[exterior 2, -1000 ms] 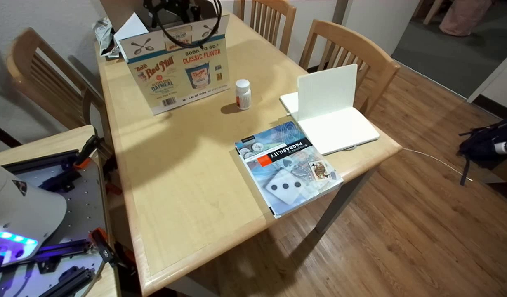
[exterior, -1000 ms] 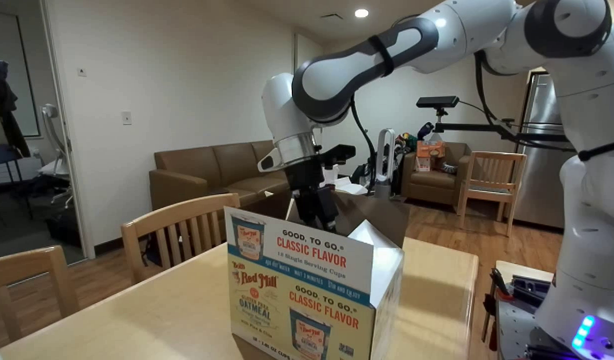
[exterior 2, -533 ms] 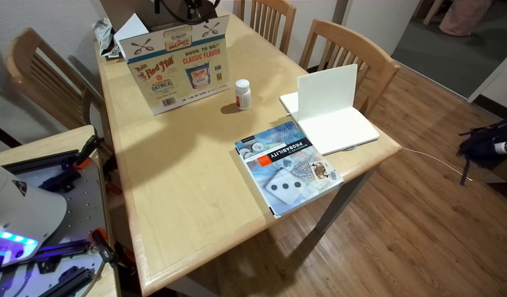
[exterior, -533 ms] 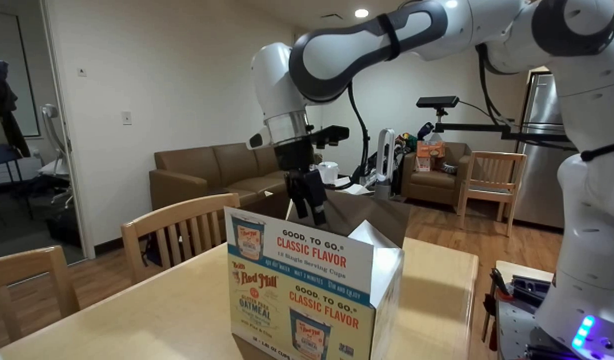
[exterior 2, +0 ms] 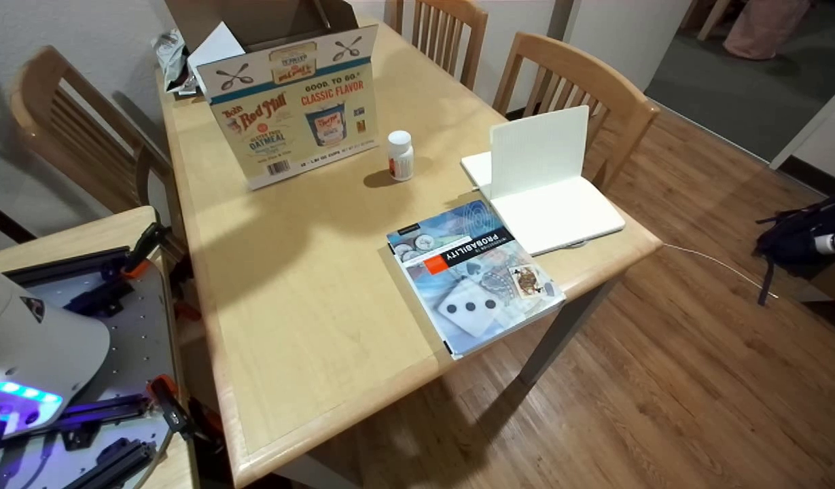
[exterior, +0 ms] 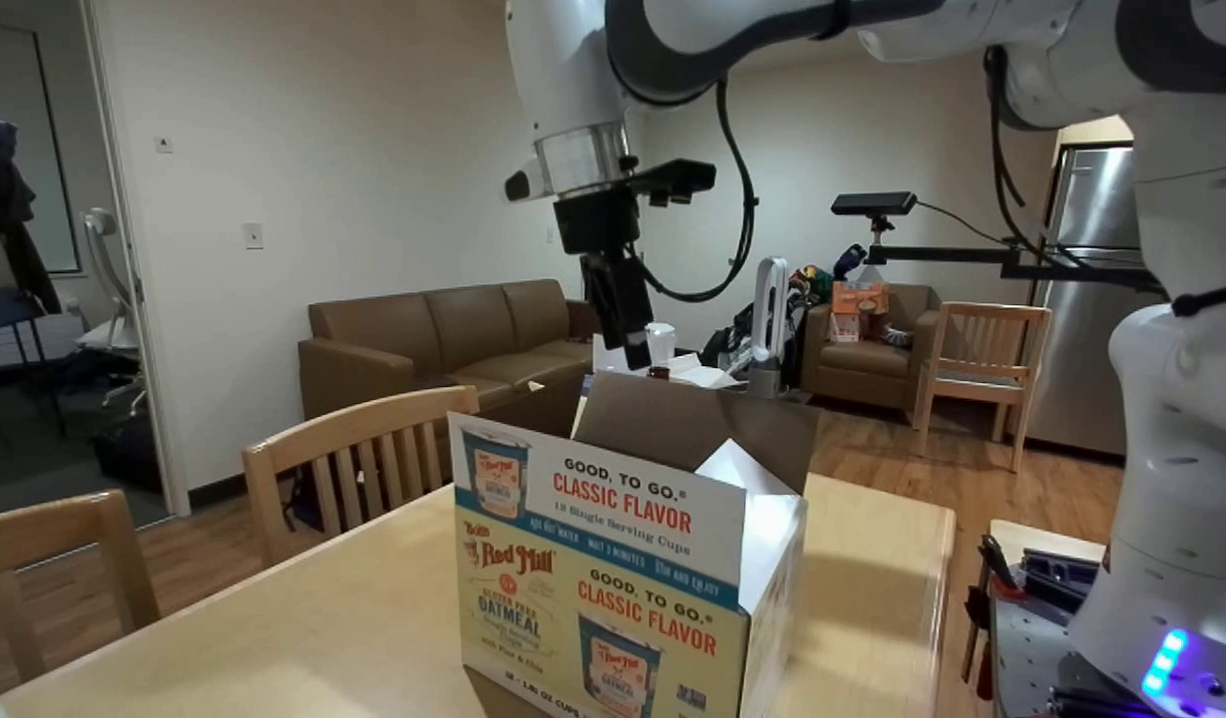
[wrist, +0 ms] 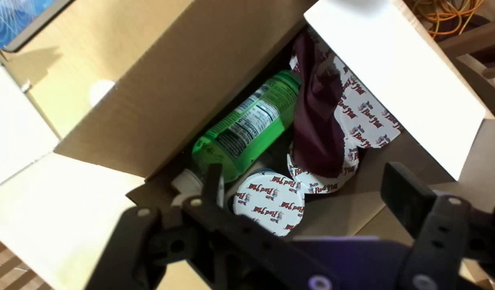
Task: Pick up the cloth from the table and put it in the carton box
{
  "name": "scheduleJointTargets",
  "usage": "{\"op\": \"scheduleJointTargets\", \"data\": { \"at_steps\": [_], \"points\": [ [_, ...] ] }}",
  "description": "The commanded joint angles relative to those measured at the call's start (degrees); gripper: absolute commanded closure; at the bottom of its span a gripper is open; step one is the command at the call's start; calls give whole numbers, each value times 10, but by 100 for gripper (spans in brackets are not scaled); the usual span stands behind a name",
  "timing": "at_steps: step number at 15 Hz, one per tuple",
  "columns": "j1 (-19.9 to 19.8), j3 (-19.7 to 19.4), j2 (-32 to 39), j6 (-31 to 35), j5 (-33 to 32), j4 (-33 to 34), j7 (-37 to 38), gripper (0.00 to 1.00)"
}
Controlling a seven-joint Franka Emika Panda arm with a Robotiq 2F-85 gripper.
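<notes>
The dark maroon cloth [wrist: 317, 129] lies inside the carton box, draped over white-lidded cups. It shows only in the wrist view. The carton box [exterior: 603, 598] stands on the pale wood table [exterior: 273, 628] with its flaps up; box [exterior 2: 288, 125] and table [exterior 2: 288, 326] also show in an exterior view. In the wrist view, the box's inner wall [wrist: 183, 80] surrounds its contents. My gripper [exterior: 634, 354] hangs above the box opening, apart from it. In the wrist view its fingers [wrist: 309, 193] are wide apart with nothing between them.
A green bottle [wrist: 247, 125] and lidded cups [wrist: 269, 203] lie in the box. On the table are a white pill bottle [exterior 2: 401, 156], a probability book [exterior 2: 475, 275], an open notebook [exterior 2: 546, 197] and a crumpled bag [exterior 2: 171, 58]. Chairs [exterior: 363, 449] stand along the table.
My gripper has risen from the box opening to well above it, leaving the picture in an exterior view. The box and the things on the table have not moved.
</notes>
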Motion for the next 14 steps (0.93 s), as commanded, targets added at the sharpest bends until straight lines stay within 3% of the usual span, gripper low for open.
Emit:
{"op": "scheduleJointTargets", "data": {
  "at_steps": [1, 7, 14],
  "points": [
    [-3, -8, -44, -44, 8, -10, 70, 0],
    [-22, -23, -124, -69, 51, -69, 126, 0],
    [-48, -44, -273, 17, -1, -253, 81, 0]
  ]
}}
